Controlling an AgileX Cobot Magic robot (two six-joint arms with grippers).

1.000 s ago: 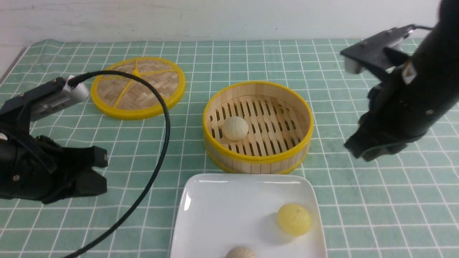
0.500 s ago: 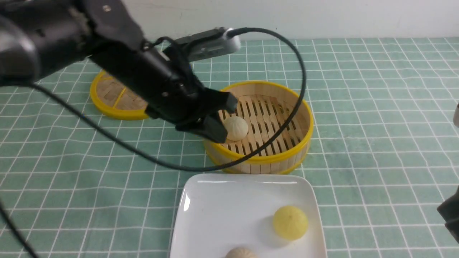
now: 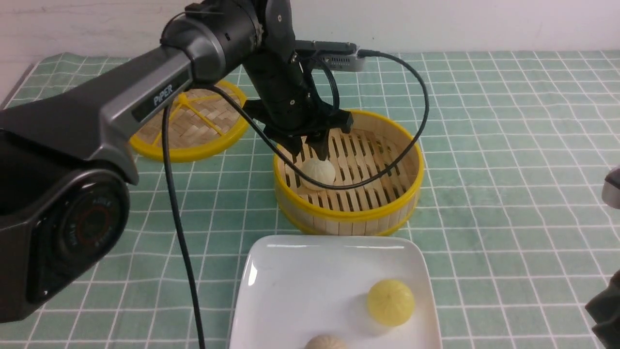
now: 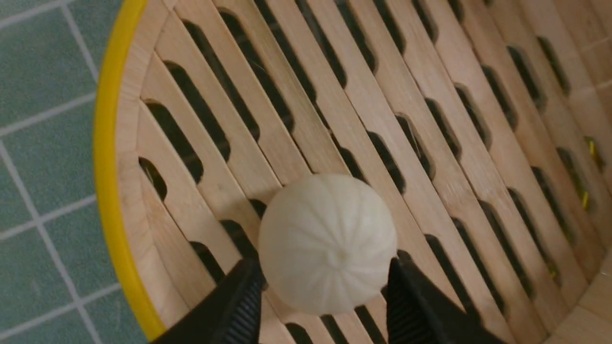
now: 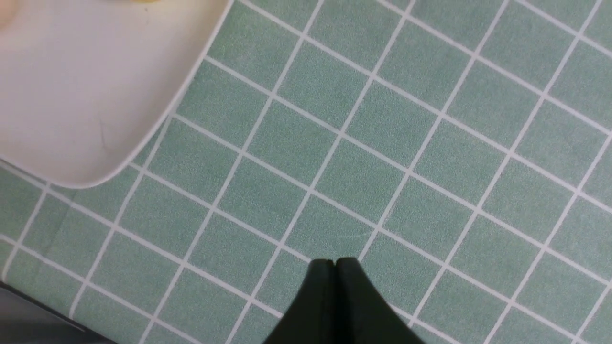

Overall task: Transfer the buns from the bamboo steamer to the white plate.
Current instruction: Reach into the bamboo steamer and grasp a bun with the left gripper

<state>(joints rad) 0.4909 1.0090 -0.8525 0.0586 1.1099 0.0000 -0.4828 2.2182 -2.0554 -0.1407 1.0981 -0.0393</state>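
The cream-white bun [image 3: 318,173] [image 4: 327,243] lies on the slatted floor of the bamboo steamer [image 3: 348,213] [image 4: 107,157], near its left wall. My left gripper [image 3: 310,154] [image 4: 325,274] points down into the steamer, open, one finger on each side of this bun and very close to it. The pale yellow bun [image 3: 390,301] rests on the white plate [image 3: 300,291] [image 5: 71,95] in front of the steamer. My right gripper [image 5: 333,262] is shut and empty over the cloth right of the plate; the front view shows only a dark edge of it [image 3: 605,310].
A browner beige bun [image 3: 325,342] sits near the plate's middle. The flat woven lid [image 3: 193,126] lies behind and left of the steamer. A black cable [image 3: 416,121] loops across the steamer. A green checked cloth [image 3: 508,145] covers the table.
My left arm swung from the near left over the steamer and turned its gripper down around the cream-white bun. My right arm withdrew to the near right corner. The yellow bun shifted slightly left.
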